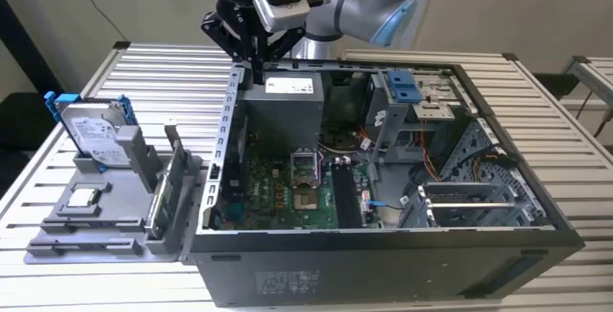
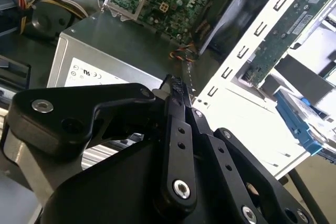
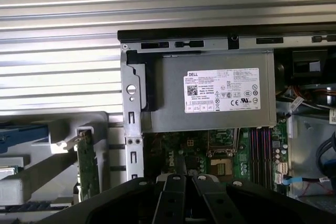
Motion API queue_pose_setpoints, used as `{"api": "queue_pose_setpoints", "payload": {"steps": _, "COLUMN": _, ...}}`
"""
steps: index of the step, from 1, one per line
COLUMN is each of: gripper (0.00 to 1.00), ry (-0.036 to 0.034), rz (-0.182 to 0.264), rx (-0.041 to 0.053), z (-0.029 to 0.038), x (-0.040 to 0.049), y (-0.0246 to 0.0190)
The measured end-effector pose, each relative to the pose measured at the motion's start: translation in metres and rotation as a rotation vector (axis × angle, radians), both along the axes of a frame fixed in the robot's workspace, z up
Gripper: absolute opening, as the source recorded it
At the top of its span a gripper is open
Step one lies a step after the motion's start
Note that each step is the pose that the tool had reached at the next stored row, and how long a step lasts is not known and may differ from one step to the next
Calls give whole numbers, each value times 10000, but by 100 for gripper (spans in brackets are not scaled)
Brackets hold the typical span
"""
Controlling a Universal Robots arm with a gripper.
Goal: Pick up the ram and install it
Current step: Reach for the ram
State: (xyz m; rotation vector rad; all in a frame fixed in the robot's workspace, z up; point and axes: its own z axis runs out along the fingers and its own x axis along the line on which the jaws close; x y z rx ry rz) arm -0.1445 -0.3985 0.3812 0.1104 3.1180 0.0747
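Gripper (image 1: 255, 68): black matte bolted linkage; fingers (image 2: 176, 129) pinched together on nothing. In the exterior view it hangs over the 11 o'clock corner of the open grey steel case (image 1: 383, 276), above the boxy power supply (image 1: 287, 100); green motherboard (image 1: 287, 197) inside. Grey fixture (image 1: 120, 219) at the case's 9 o'clock; ribbed aluminium table (image 1: 555, 97); pale wall (image 1: 479, 11) behind.

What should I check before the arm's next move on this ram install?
1. Black tool grips something: not ok, fingers shut, nothing seen between.
2. Dark narrow ram stick lies in the grey fixture: ok.
3. Tool above ram: not ok, it hangs over a corner of the open grey computer case.
4. Black memory slots on the green motherboard vacant: ok, apparently.
5. Ram's seating in fixture: cannot tell.
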Motion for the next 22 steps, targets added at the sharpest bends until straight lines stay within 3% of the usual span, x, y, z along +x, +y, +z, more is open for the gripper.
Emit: {"api": "queue_pose_setpoints", "payload": {"steps": 22, "gripper": 11, "ry": 3, "rz": 0, "rx": 0, "z": -5, "x": -87, "y": 0}}
